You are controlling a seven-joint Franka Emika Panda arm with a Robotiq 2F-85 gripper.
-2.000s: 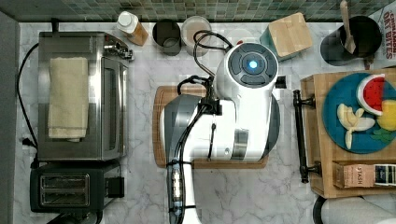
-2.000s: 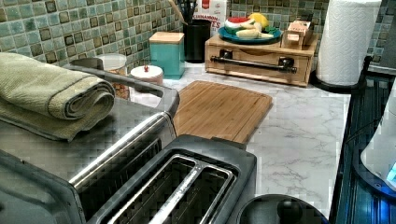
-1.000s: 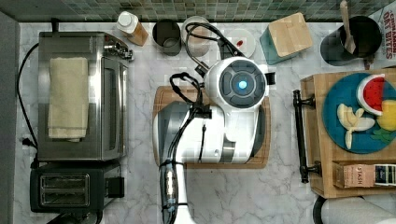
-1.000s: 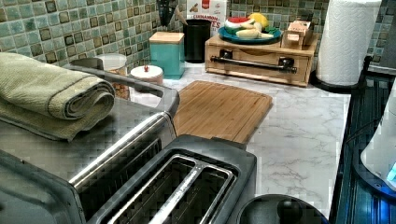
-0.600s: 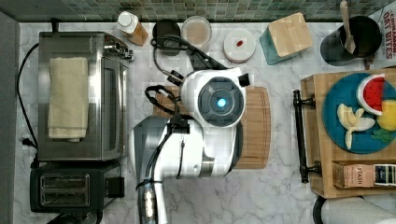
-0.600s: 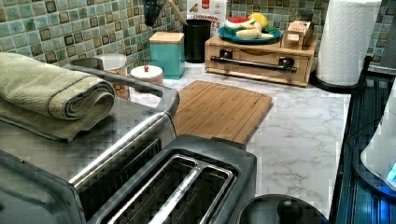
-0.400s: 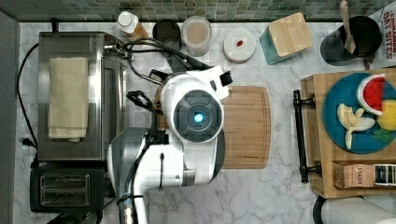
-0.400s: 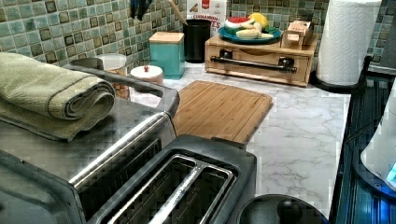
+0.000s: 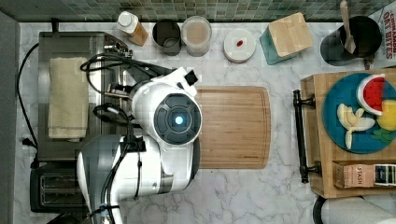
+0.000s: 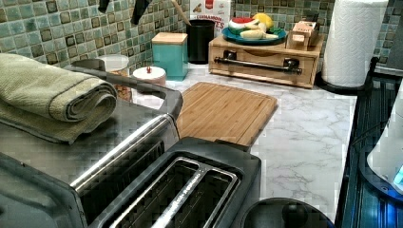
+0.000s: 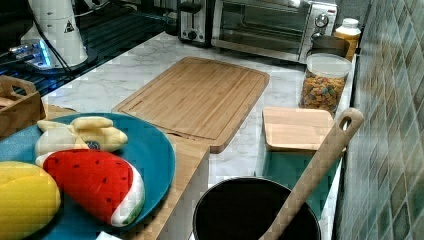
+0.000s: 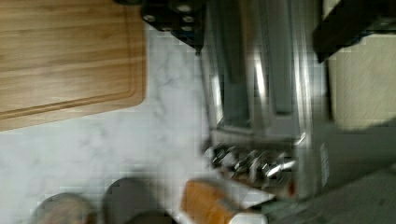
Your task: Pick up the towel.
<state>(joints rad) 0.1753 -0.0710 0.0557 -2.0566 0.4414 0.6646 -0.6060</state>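
A kitchen: marble counter (image 9: 280, 191), tiled backsplash (image 10: 47, 28), toaster (image 10: 190, 194), cutting board (image 9: 233, 126).

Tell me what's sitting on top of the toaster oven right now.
A folded beige towel lies flat on the steel toaster oven, toward the top view's left side of its roof. The robot arm covers the oven's other edge there, so that strip is hidden.

The folded towel (image 10: 52, 97) is lying on the toaster oven (image 10: 109, 147). A wooden cutting board (image 10: 223, 111) is resting on the marble desk (image 10: 304, 142), beside the oven.
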